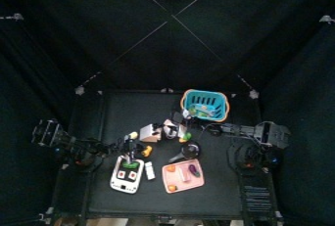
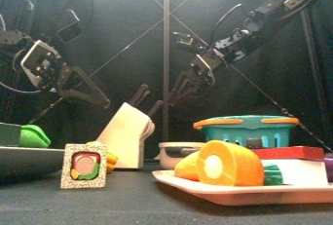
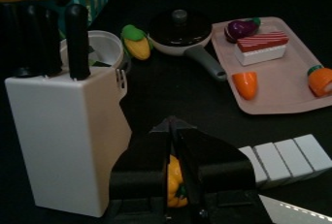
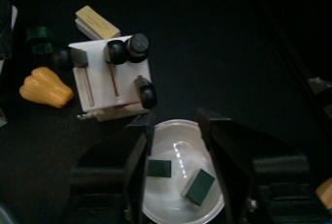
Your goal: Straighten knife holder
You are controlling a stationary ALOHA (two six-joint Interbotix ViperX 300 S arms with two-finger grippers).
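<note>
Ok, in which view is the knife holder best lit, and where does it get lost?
Left wrist view: the knife holder is evenly lit, pale against the black table. Front view: well lit too. Top view: mostly darkness, and it is only a pale speck among the clutter.

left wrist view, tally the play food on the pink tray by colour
On the pink tray:
orange pieces: 2
red and white slice: 1
purple piece: 1
total: 4
</note>
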